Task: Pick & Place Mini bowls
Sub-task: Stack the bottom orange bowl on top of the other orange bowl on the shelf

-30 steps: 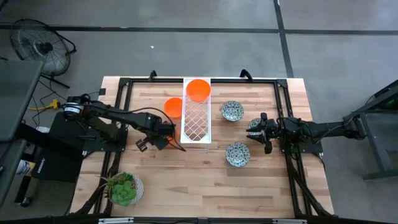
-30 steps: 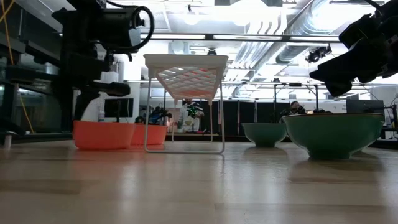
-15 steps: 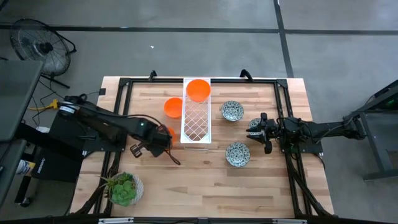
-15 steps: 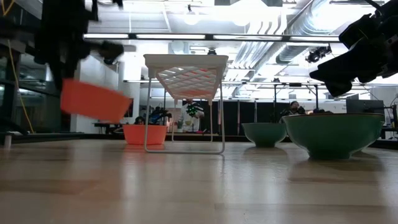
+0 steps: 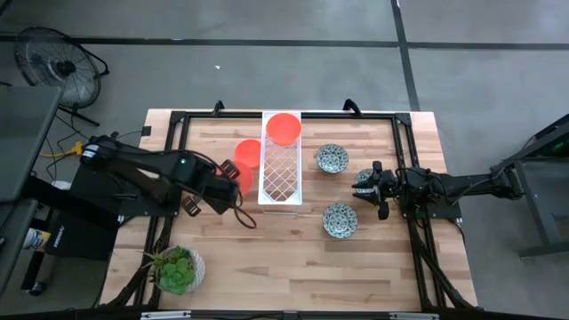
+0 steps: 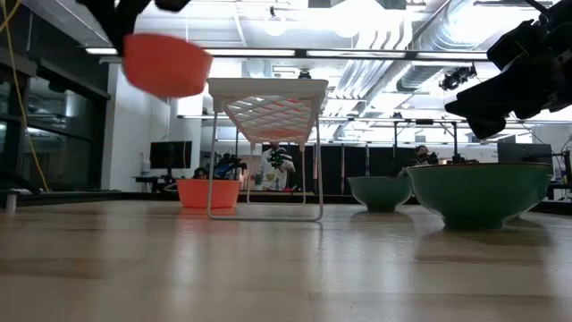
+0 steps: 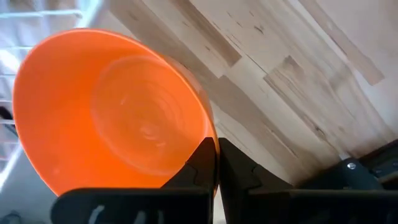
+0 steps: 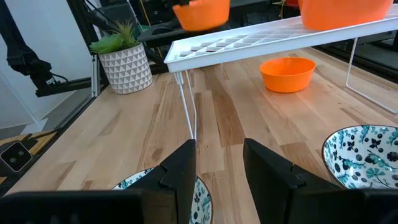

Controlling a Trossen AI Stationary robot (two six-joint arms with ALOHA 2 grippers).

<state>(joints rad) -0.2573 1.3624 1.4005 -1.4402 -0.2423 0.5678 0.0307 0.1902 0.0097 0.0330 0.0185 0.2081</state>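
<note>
High view: your left gripper (image 5: 229, 171) pinches orange bowl (image 5: 233, 173) left of white rack (image 5: 279, 169), frame center. Right gripper (image 5: 364, 188), frame right, partly open, grasping nothing, above desk (image 5: 284, 249).

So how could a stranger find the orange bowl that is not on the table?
Start at the white wire rack in the middle of the table. Beside it, on the left arm's side, the left tool holds one orange bowl up in the air. The other orange bowls rest on something.
</note>
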